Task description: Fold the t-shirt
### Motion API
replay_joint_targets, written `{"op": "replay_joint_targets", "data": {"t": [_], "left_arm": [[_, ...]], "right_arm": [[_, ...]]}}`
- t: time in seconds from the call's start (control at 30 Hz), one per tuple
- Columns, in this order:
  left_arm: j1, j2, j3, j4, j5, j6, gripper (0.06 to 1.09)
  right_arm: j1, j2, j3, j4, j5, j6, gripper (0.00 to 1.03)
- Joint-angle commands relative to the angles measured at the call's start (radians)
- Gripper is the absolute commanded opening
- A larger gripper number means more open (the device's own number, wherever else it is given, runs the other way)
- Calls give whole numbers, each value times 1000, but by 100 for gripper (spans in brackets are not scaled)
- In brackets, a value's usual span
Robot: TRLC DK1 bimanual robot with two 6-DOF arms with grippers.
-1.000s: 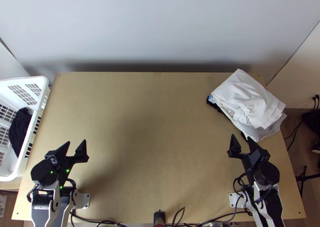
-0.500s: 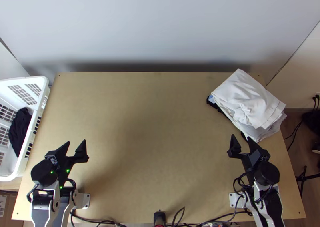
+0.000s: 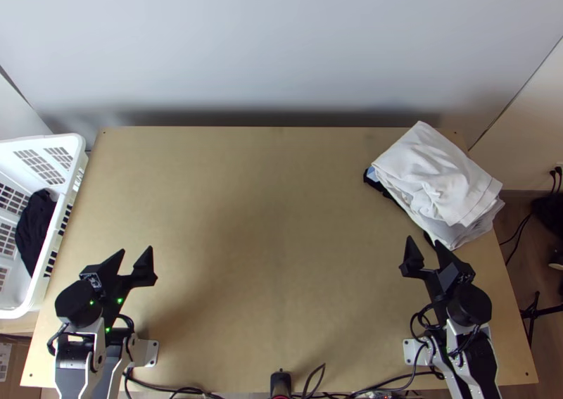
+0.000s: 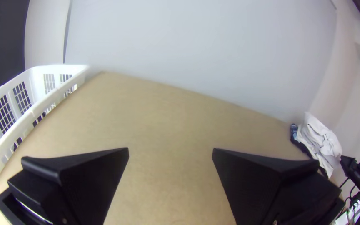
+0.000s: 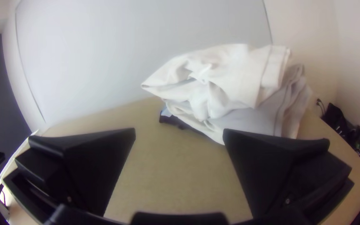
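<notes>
My left gripper (image 3: 136,249) and right gripper (image 3: 424,240) spread open, holding nothing, pale cloth pile (image 3: 436,177) just beyond my right one, long axis slanting far-left to near-right, lower layers mostly hidden.

Table (image 3: 267,223): light wooden top, straight-edged, with small dark fixings near its corners.
Far wall (image 3: 281,40): plain, pale grey, rising behind the table's far edge; a dark, soft-edged band (image 3: 281,117) runs along its foot.
Side wall (image 3: 524,124): off-white, right of the table, meeting the far wall at a thin dark seam (image 3: 516,93).
Floor (image 3: 519,258): brown, right of the table; a black stand (image 3: 538,313) is there, beside the table.
Light: diffuse, with soft shading across the table.
</notes>
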Motion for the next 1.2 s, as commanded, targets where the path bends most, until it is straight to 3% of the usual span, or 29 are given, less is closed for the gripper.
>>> {"op": "replay_joint_targets", "data": {"t": [0.0,0.23,0.47,0.7,0.97,1.17], "left_arm": [[6,0,3,0,6,-11,104],[160,1,38,209,-35,-7,104],[161,92,186,390,-35,-47,104],[147,408,471,281,-34,-103,104],[179,630,653,232,-37,-136,104],[238,850,810,22,-34,-142,104]], "right_arm": [[7,0,0,-1,0,0,98],[0,2,-1,1,2,-1,98],[-14,2,-1,1,3,-1,98],[-22,2,-1,1,3,-1,98],[-27,2,-1,-1,3,-1,98],[-33,2,-1,1,3,-1,98]]}}
